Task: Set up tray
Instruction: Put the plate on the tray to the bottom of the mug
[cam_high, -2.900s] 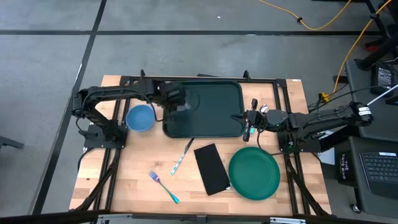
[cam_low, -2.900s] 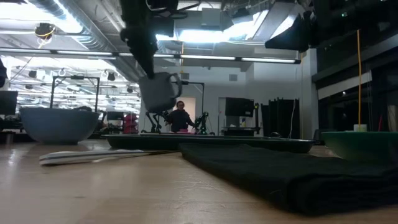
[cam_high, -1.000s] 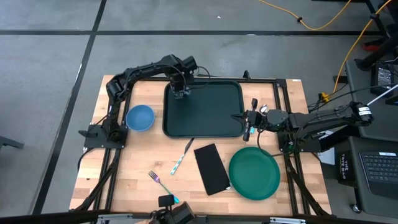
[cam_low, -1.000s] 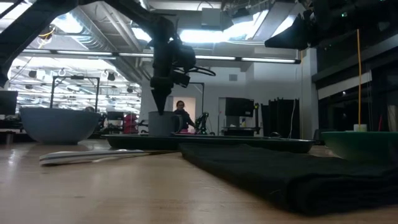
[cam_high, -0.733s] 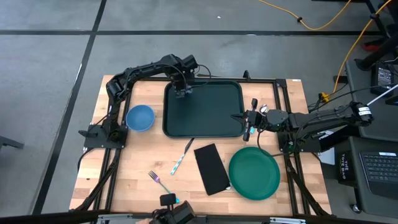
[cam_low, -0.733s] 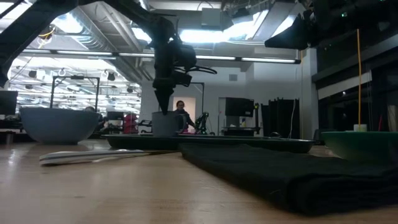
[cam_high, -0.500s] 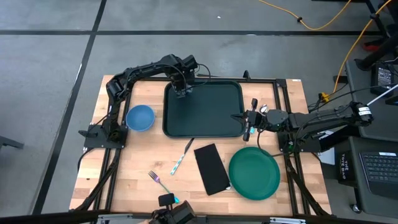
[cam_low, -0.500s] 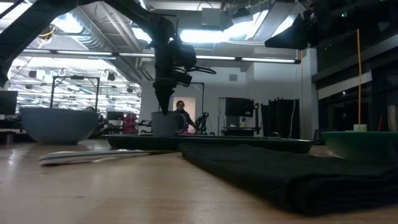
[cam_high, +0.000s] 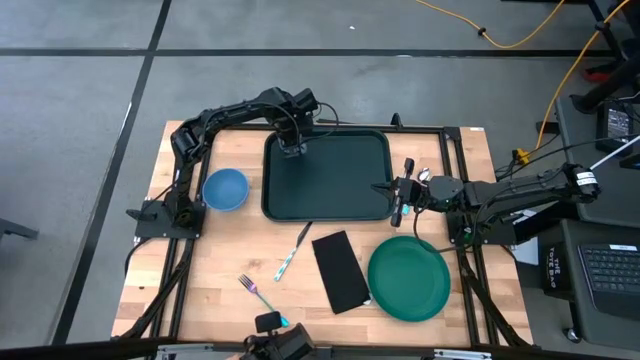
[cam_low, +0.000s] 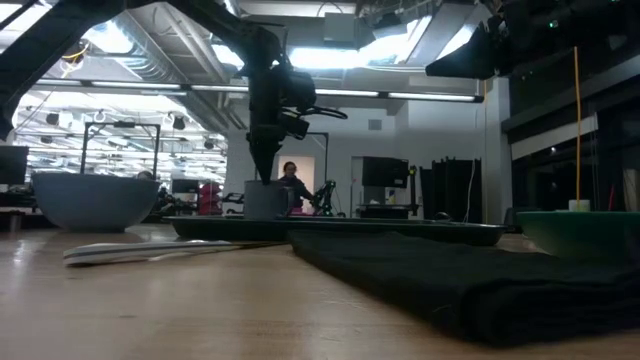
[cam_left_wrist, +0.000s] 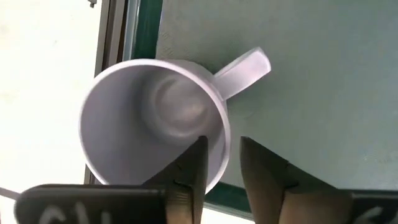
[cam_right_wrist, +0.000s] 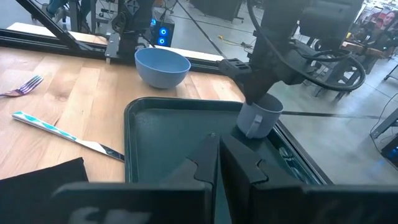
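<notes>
The dark green tray (cam_high: 335, 185) lies at the table's far middle. A pale grey mug (cam_left_wrist: 155, 118) stands upright on its base in the tray's far left corner (cam_right_wrist: 260, 116), with its handle (cam_left_wrist: 245, 65) pointing out to the side. My left gripper (cam_left_wrist: 217, 165) points down over the mug (cam_low: 265, 198) and is open. One finger is inside the rim and one outside, with a gap on each side of the wall. My right gripper (cam_right_wrist: 219, 155) is shut and empty, and hovers level at the tray's right rim (cam_high: 397, 195).
A blue bowl (cam_high: 225, 189) sits left of the tray. Near the front are a knife (cam_high: 293, 253), a fork (cam_high: 262, 297), a black napkin (cam_high: 341, 271) and a round green plate (cam_high: 408, 279). Black frame rails run along the table's sides.
About three seconds ago the mug hung from my left gripper above the tray's left part. It now stands in the tray's far left corner. Over the last second the mug and both arms have kept almost still.
</notes>
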